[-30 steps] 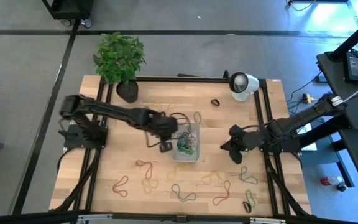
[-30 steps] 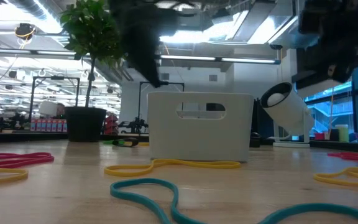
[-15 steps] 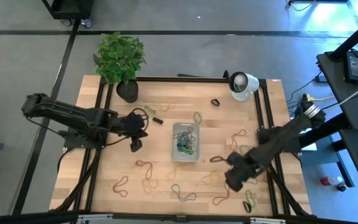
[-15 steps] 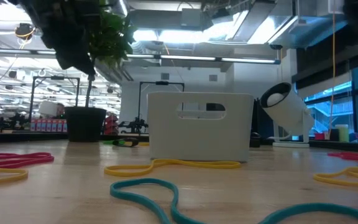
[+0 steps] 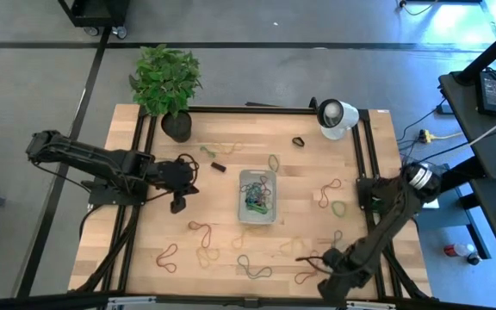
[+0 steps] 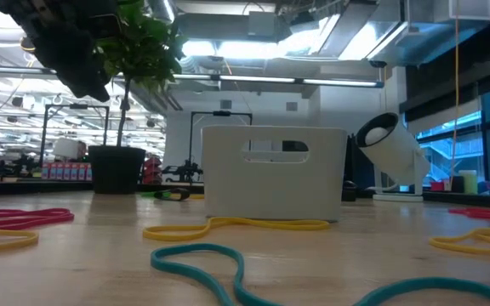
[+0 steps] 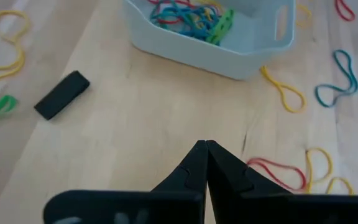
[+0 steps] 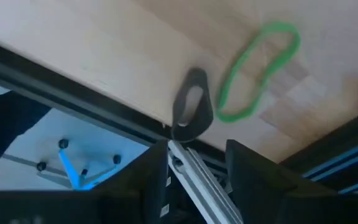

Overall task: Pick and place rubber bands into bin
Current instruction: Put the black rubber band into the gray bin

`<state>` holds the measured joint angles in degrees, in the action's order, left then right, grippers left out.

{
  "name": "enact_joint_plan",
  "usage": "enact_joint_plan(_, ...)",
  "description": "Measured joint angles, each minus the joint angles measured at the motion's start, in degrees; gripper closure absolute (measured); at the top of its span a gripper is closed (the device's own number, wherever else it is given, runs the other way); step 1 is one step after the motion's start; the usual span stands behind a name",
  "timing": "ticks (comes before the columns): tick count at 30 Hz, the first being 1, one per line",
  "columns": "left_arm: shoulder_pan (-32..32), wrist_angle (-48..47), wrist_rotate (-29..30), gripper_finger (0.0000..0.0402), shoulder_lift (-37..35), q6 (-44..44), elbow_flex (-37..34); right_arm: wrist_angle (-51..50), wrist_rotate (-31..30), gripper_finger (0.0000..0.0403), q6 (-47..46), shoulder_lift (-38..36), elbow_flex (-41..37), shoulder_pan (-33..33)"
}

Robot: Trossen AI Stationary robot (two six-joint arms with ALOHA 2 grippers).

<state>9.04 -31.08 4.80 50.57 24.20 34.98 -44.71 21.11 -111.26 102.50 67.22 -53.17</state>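
Note:
The bin stands mid-table with several coloured rubber bands inside; it also shows in the left wrist view and the low view. Loose rubber bands lie flat on the table, such as a red one, a teal one and a green one. My left gripper is shut and empty to the left of the bin, well above bare wood. My right gripper is open and empty at the table's near edge, above a dark band and a green band.
A potted plant stands at the far left corner and a round white lamp at the far right. A small black block lies between the plant and the bin. Dark frame rails run along the table's edges.
My left gripper has drawn back from over the bin toward the table's left edge. My right gripper has swung from the table's right middle to the near edge, close to the dark and green bands.

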Motion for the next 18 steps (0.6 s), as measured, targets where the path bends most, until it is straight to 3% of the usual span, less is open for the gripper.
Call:
enact_joint_plan(5,0.00,0.05,0.00,0.0401,-0.04,-0.56,0.00,3.32,0.08,0.0230,-2.77,3.10,0.00,-1.33)
enact_joint_plan(11,0.00,0.06,0.00,0.0399,-0.04,-0.97,0.00,6.83,0.02,0.0251,-3.21,7.71,0.00,-1.38)
enact_joint_plan(14,0.00,0.05,-0.49,0.0401,-0.04,-0.88,0.00,8.53,0.40,0.0282,-3.30,9.20,0.05,-1.28)
enact_joint_plan(18,0.00,0.07,-1.48,0.0398,-0.04,-0.81,0.00,9.51,0.75,0.0362,-4.26,9.38,0.18,-0.68)
